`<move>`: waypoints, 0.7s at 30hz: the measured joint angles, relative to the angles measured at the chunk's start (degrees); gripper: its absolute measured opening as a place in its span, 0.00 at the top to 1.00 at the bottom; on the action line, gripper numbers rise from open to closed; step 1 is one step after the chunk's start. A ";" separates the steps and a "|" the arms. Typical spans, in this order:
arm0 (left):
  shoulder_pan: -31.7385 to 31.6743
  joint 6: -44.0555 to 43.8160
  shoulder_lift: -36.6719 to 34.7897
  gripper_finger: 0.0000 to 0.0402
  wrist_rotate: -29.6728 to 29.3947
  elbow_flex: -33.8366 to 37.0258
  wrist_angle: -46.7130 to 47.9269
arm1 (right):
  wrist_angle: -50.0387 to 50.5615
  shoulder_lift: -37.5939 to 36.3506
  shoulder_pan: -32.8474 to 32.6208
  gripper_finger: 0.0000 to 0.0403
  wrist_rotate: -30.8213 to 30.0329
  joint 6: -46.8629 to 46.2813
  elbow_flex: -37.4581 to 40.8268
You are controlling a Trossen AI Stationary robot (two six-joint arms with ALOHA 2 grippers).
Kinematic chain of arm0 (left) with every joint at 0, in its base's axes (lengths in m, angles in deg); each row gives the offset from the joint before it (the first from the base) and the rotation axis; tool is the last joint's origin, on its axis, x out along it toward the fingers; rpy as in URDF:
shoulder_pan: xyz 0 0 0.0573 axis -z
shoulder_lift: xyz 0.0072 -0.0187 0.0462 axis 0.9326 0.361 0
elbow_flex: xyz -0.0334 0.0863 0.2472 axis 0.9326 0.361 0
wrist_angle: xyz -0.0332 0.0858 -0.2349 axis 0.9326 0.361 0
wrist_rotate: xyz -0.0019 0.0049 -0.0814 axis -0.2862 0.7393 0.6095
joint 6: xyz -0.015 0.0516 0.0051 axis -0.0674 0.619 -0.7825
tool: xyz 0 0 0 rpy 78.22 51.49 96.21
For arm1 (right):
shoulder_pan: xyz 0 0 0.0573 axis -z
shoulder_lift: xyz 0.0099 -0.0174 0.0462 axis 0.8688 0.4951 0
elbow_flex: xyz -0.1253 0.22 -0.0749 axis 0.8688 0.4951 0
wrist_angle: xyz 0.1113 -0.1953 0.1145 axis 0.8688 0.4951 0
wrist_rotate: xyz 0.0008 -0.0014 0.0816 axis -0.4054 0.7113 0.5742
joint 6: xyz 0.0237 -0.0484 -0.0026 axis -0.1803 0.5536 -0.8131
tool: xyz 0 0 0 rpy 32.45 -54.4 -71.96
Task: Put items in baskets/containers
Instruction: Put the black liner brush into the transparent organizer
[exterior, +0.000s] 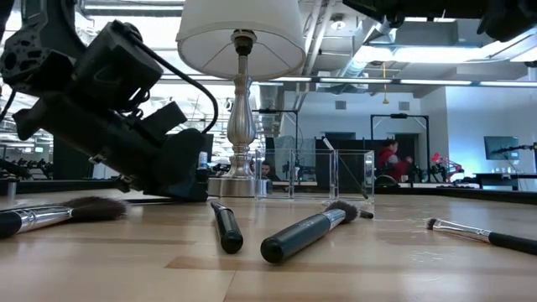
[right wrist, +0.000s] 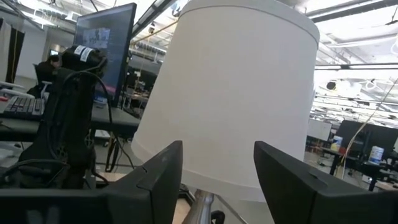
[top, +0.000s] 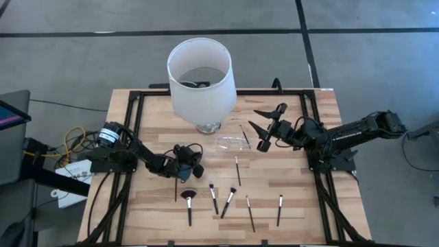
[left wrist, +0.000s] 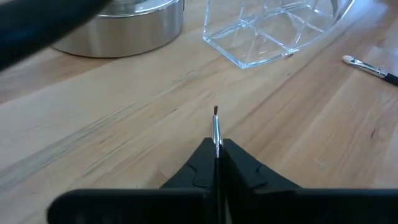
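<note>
My left gripper [top: 195, 167] [left wrist: 216, 153] sits low over the table's left-middle, shut on a thin makeup brush [left wrist: 216, 124]. The clear plastic tray [top: 230, 143] [left wrist: 273, 28] stands ahead of it beside the lamp's base, with one brush [top: 244, 135] leaning in it. My right gripper [top: 260, 127] [right wrist: 217, 168] hovers open just right of the tray, facing the lampshade. Several brushes lie flat on the near half of the table: a fan brush [top: 188, 203], others [top: 228, 201] [top: 280, 209], and one nearer the tray [top: 237, 169]. My left gripper pinches the brush between its two fingers, just behind the silvery ferrule [left wrist: 216, 134]. The ferrule and small dark tip [left wrist: 215, 111] stick out forward past the fingertips, along the fingers. The handle is hidden behind the fingers. The tip points toward the tray, just above the wood.
A table lamp with a tall white shade [top: 201, 77] and a silvery base [left wrist: 121, 28] stands at the table's far middle, close to the tray. A black frame [top: 137, 103] runs around the tabletop. Bare wood lies between my left gripper and the tray.
</note>
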 joint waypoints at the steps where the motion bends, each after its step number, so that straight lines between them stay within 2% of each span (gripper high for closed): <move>1: 0.11 0.02 -0.55 0.97 0.20 0.03 -0.42 | 0.00 0.00 0.00 0.53 0.63 -0.70 0.00; 5: 0.61 4.06 -6.16 0.97 1.68 0.39 0.71 | 0.10 0.00 0.22 0.53 6.57 -4.47 0.00; 12: 1.06 19.93 -21.94 0.97 0.53 0.30 -0.92 | 5.20 0.97 1.33 0.54 13.02 -16.19 -0.02; 17: 1.03 35.33 -32.52 0.97 0.80 0.24 -2.81 | 4.78 6.36 1.68 0.54 15.86 -20.59 -1.23; 21: 1.06 43.03 -38.32 0.97 5.85 0.22 -5.81 | 4.72 13.29 1.66 0.54 16.09 -21.65 -3.53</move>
